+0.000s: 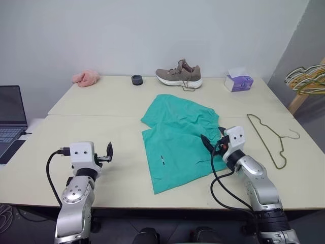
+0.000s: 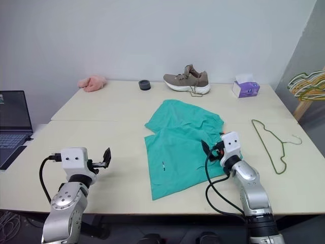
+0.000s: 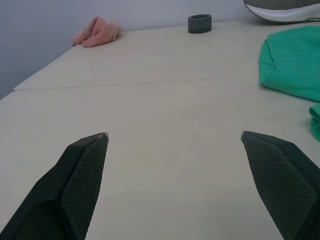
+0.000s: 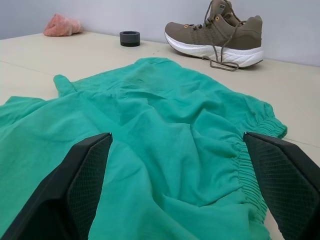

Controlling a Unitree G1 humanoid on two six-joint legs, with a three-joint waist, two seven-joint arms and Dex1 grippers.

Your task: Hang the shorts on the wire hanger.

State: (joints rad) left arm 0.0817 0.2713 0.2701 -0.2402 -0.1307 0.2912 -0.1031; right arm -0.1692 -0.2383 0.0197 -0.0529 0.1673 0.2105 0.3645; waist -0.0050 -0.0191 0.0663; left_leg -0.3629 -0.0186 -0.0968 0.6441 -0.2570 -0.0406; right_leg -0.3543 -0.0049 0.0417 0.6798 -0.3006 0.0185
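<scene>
A pale cream table [image 1: 101, 109] stands against a plain white wall [image 1: 152, 30], with a seam running left to right across its top. Along the far edge sit four single items: one pink fuzzy cloth [image 1: 86, 78] at the left, one small dark ring-shaped roll [image 1: 137, 80] next to it, one brown shoe [image 1: 179, 74] with a white sole and loose laces near the middle, and one purple tissue box [image 1: 238, 81] at the right. One open laptop [image 1: 11, 114] rests on a lower surface off the table's left side. At the far right, beyond the table, a bunch of yellow, green and white hangers [image 1: 306, 77] hangs on a wooden stand. The shorts [image 1: 177, 140], one teal-green pair, lie crumpled and roughly flat in the middle of the table, with the gathered waistband toward the right. The wire hanger [image 1: 269, 138], one thin dark triangle with a curved hook, lies flat on the table to the right of the shorts, apart from them. Nothing lies between the two. The left gripper [image 1: 108, 152] hovers over bare table at the near left, well apart from the shorts, its two fingers spread wide and holding nothing. The right gripper [image 1: 209, 144] is low over the right edge of the shorts, by the waistband, its fingers also spread wide with the fabric below them, not pinched.
</scene>
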